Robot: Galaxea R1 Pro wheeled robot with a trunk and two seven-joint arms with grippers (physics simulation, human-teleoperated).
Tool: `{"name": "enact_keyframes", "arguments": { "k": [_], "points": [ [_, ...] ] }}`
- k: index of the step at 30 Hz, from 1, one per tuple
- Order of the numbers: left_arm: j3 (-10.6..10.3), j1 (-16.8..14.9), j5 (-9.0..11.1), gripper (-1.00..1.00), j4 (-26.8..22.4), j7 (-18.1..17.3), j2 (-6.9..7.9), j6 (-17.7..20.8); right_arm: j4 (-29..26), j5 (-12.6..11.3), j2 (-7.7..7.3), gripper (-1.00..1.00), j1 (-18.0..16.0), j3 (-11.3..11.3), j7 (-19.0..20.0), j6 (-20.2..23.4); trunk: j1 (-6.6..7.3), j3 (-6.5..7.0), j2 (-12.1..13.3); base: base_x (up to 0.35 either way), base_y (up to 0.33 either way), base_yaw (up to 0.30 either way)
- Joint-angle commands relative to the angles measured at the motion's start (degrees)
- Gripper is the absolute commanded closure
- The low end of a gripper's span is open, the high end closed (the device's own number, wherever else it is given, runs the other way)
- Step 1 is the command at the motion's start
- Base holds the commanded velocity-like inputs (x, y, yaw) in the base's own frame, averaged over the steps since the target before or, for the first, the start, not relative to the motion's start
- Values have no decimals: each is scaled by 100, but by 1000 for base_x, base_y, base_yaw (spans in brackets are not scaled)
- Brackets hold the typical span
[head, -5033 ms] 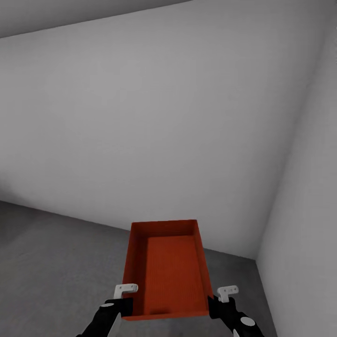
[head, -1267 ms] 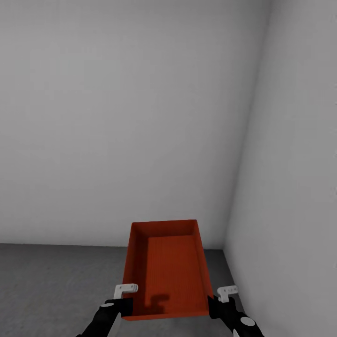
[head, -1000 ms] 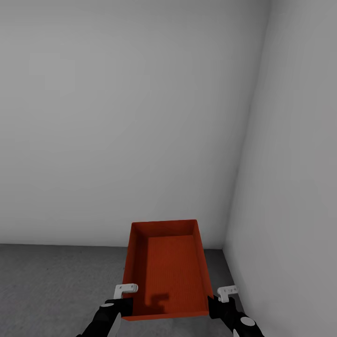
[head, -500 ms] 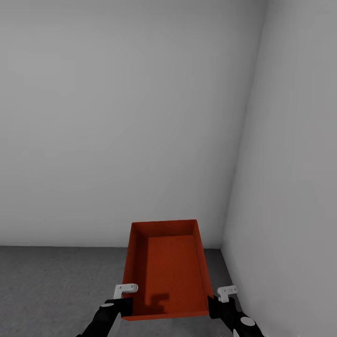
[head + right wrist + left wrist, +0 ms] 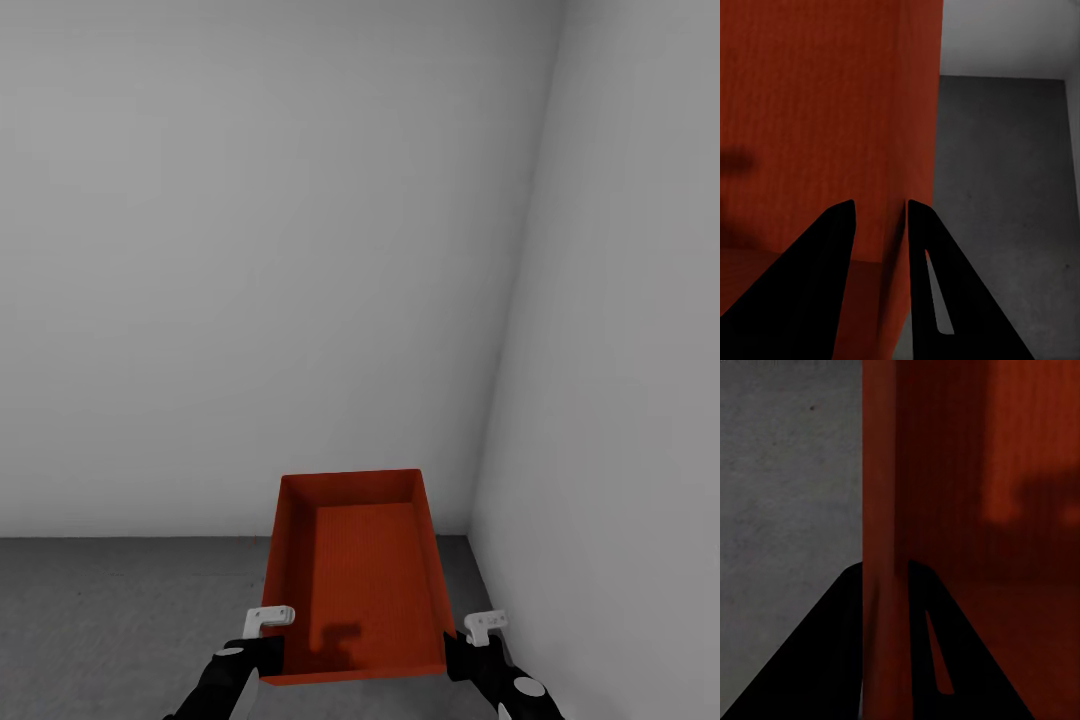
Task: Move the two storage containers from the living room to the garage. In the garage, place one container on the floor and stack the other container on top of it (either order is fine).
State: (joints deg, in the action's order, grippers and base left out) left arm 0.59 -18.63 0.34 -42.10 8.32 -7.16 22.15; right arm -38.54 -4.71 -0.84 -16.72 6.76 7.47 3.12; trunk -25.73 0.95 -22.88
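From the head view, you are carrying one orange-red storage container [image 5: 355, 575] level in front of the trunk, open top up and empty, with the left gripper [image 5: 268, 640] on its left wall and the right gripper [image 5: 472, 645] on its right wall, both near the corners closest to you; holding it from both sides is likely what is keeping the thin-walled bin from tipping. You are facing a corner of the garage where two white walls [image 5: 260, 260] are meeting, and the dark concrete floor [image 5: 120, 620] is lying open to your left, while on your right the side wall is running close alongside the bin, so room for swinging that way is looking tight. In the left wrist view, the left gripper's dark fingers [image 5: 832, 652] are straddling the container's wall, one inside and one outside, narrowed onto it, with speckled floor showing beyond. In the right wrist view, the right gripper's fingers [image 5: 937, 292] are pinching the opposite wall the same way, and the grey floor is running up to the base of the wall just past the bin's edge.
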Motion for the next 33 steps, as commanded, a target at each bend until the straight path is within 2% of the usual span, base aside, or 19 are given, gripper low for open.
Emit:
{"name": "enact_keyframes", "arguments": {
  "k": [1,26,33],
  "points": [
    [73,-1,-113,100,0,126,292,52,-22,22,-12,100,2,88,97,-66,-5,-2,-4,311,0,-1],
    [73,-1,-113,100,0,123,287,53,-22,14,-12,100,2,88,97,-75,-5,-2,-4,324,0,0],
    [73,-1,-113,100,0,124,286,51,-22,14,-12,100,2,92,105,-74,-5,-2,-4,66,0,0]
  ]
}}
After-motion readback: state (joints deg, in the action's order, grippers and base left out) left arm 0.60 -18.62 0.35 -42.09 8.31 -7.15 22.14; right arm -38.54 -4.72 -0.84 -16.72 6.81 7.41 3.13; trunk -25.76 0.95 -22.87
